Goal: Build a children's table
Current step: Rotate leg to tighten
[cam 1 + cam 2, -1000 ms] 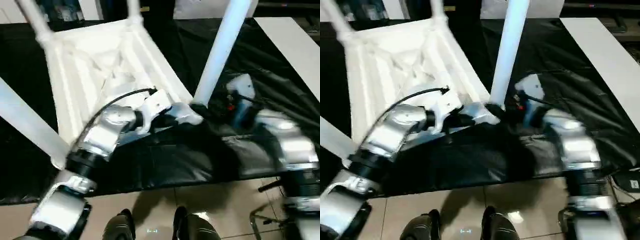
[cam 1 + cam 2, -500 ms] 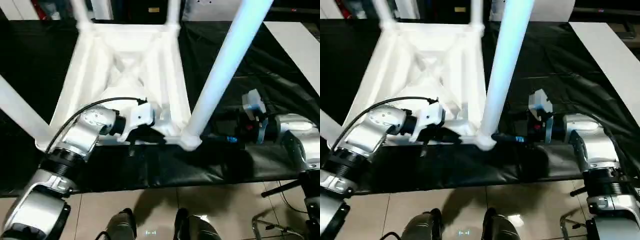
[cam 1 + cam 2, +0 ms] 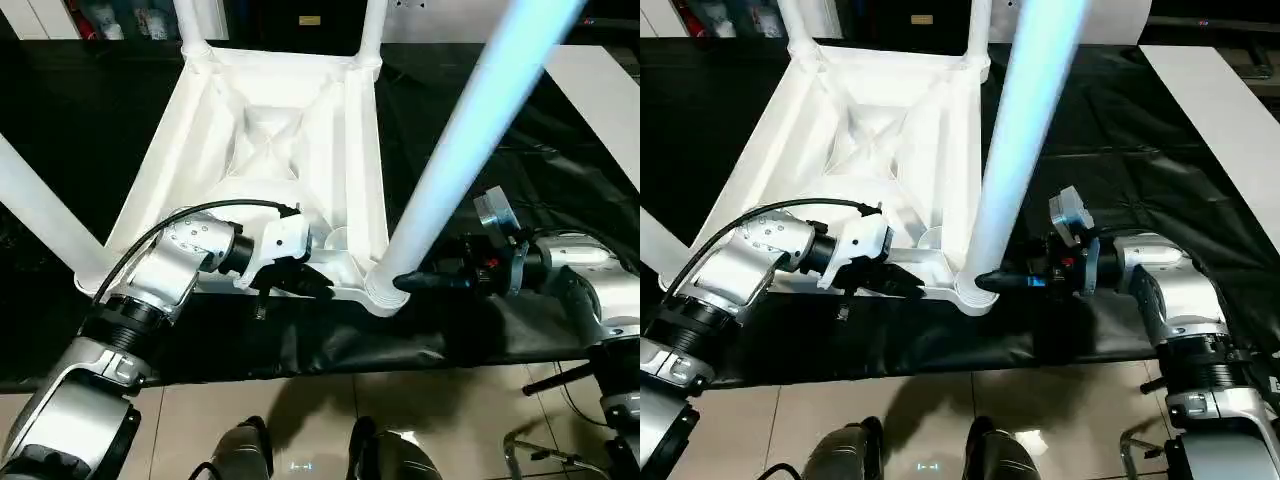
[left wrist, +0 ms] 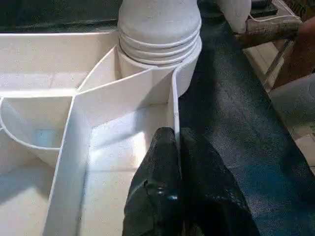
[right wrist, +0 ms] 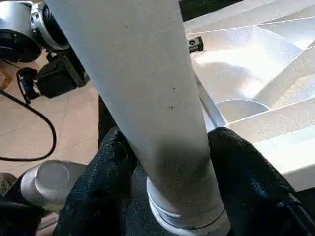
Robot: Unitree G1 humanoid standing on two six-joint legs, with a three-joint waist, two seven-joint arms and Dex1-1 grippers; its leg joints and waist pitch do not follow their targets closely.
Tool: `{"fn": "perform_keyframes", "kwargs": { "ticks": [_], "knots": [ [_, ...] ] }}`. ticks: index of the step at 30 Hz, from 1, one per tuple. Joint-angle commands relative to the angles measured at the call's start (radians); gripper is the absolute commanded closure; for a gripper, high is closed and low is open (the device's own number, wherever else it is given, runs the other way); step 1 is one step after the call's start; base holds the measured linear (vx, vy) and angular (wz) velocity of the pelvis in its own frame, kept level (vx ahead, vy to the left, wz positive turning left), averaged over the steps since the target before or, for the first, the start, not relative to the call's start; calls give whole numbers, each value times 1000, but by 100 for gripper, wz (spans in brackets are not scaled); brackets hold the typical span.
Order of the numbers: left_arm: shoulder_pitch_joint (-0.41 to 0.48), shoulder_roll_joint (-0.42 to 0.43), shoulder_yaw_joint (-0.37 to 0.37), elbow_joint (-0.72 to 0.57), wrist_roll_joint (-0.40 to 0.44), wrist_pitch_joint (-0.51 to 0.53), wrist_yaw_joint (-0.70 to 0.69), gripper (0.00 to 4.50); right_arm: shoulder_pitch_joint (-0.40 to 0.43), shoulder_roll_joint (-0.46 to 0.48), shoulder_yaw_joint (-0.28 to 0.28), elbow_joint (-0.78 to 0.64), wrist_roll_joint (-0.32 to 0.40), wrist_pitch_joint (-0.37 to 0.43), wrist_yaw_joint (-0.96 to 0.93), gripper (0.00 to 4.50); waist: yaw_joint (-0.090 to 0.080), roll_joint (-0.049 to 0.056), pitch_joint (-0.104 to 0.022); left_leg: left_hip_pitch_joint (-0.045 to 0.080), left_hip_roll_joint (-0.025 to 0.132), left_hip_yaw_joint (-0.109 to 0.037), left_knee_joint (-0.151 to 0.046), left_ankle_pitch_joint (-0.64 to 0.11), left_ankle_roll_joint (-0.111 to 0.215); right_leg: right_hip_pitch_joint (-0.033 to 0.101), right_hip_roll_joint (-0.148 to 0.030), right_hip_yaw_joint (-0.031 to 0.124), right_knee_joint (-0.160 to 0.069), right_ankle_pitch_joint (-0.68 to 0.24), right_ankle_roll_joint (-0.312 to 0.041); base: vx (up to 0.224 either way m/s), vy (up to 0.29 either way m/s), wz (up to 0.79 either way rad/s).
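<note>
Children's table (image 3: 280,150) lies upside down on the desk (image 3: 80,130), legs up. Left gripper (image 3: 318,284) sits on its near rim, just left of the near-right leg (image 3: 470,130). Right gripper (image 3: 415,283) sits at that leg's base from the right, one finger on each side.

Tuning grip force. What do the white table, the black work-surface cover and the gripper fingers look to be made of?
Children's table: looks like moulded plastic, white, smooth and faintly glossy; thin ribs and ringed corner socket suggest moulding. Cover: thin black sheet, probably plastic film, wrinkled with shiny creases. Left gripper and right gripper fingers: black, slightly glossy, possibly rubbery; can't confirm.
</note>
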Motion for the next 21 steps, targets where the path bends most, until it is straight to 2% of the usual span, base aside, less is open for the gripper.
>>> {"fn": "perform_keyframes", "kwargs": {
  "ticks": [1,3,6,7,8,9,10,11,12,13,14,15,16,17,18,19,20,21],
  "knots": [
    [-9,-13,-28,-5,-2,-5,-32,450,13,-7,14,-36,25,22,23,237,-4,-16,-94,19,60,-16,-52,-135,137,79,-76,65,-54,-349,-183,0,0,0],
    [-8,-19,-20,-10,-6,23,-14,450,30,2,13,-67,39,45,7,242,-2,-17,-93,19,60,-15,-52,-131,140,79,-76,65,-54,-346,-183,0,0,0],
    [-13,-46,-3,-19,-4,100,61,450,60,38,-6,-134,73,129,-75,246,0,-17,-93,19,60,-16,-53,-131,137,78,-76,64,-57,-360,-179,0,0,0],
    [-20,-68,7,-21,1,135,111,450,67,61,-4,-154,53,130,-139,247,-1,-18,-90,19,57,-17,-55,-152,125,78,-77,62,-63,-405,-166,0,0,0],
    [-24,-81,12,-23,3,154,137,450,71,72,-1,-164,37,125,-173,247,-1,-18,-90,19,57,-17,-55,-152,125,78,-77,62,-63,-405,-166,0,0,0],
    [-29,-99,19,-27,6,179,175,450,76,89,2,-177,12,122,-225,247,-5,-16,-83,25,56,-19,-57,-191,93,71,-81,62,-77,-492,-140,0,0,0],
    [-32,-111,24,-29,7,198,198,450,75,102,3,-181,-4,130,-267,248,-8,-18,-78,27,52,-22,-58,-224,72,72,-84,57,-90,-575,-110,0,0,0],
    [-33,-116,27,-30,7,206,208,450,74,108,4,-182,-10,134,-285,248,-12,-19,-75,28,51,-23,-60,-238,62,71,-84,56,-94,-612,-95,0,0,0],
    [-33,-118,27,-31,8,209,212,450,74,111,3,-182,-12,135,-293,249,-18,-18,-70,33,49,-28,-61,-281,46,69,-86,50,-109,-692,-61,0,0,0],
    [-45,-170,41,-35,17,268,303,450,62,181,-11,-185,-58,166,-458,250,-26,-19,-73,33,48,-32,-61,-297,31,74,-89,44,-113,-723,-38,0,0,0],
    [-47,-179,43,-35,20,277,319,450,61,193,-13,-186,-65,172,-485,251,-26,-19,-73,33,48,-32,-61,-297,31,74,-89,44,-113,-723,-38,0,0,0],
    [-56,-219,54,-33,30,316,393,450,54,246,-24,-194,-94,196,-598,251,-43,-17,-73,28,51,-40,-65,-313,9,76,-86,35,-116,-721,-24,0,0,0],
    [-61,-239,59,-30,35,331,431,450,50,274,-31,-198,-106,211,-655,253,-56,-17,-75,21,51,-46,-67,-317,1,84,-88,29,-117,-712,-14,0,0,0],
    [-73,-299,75,-17,46,360,529,450,36,360,-55,-207,-138,264,-829,254,-61,-14,-78,19,50,-49,-66,-316,0,88,-89,26,-116,-700,-12,0,0,0],
    [-77,-317,79,-12,49,365,557,450,31,387,-62,-207,-147,277,-882,254,-71,-12,-76,14,53,-52,-70,-323,-1,88,-89,23,-117,-682,-13,-34,52,-19],
    [-80,-333,83,-8,55,370,583,450,25,414,-71,-206,-155,286,-933,254,-74,-2,-82,21,53,-54,-68,-343,3,91,-92,17,-122,-662,-10,-18,52,-17],
    [-82,-346,86,-5,60,372,606,450,19,443,-88,-200,-148,295,-977,254,-77,-3,-82,20,54,-52,-69,-342,9,90,-93,18,-124,-637,-12,-18,52,-17],
    [-85,-360,89,-3,64,372,629,450,13,470,-102,-194,-150,287,-1025,254,-80,-2,-79,26,55,-50,-71,-353,18,83,-92,17,-128,-611,-19,0,0,0]
  ]
}}
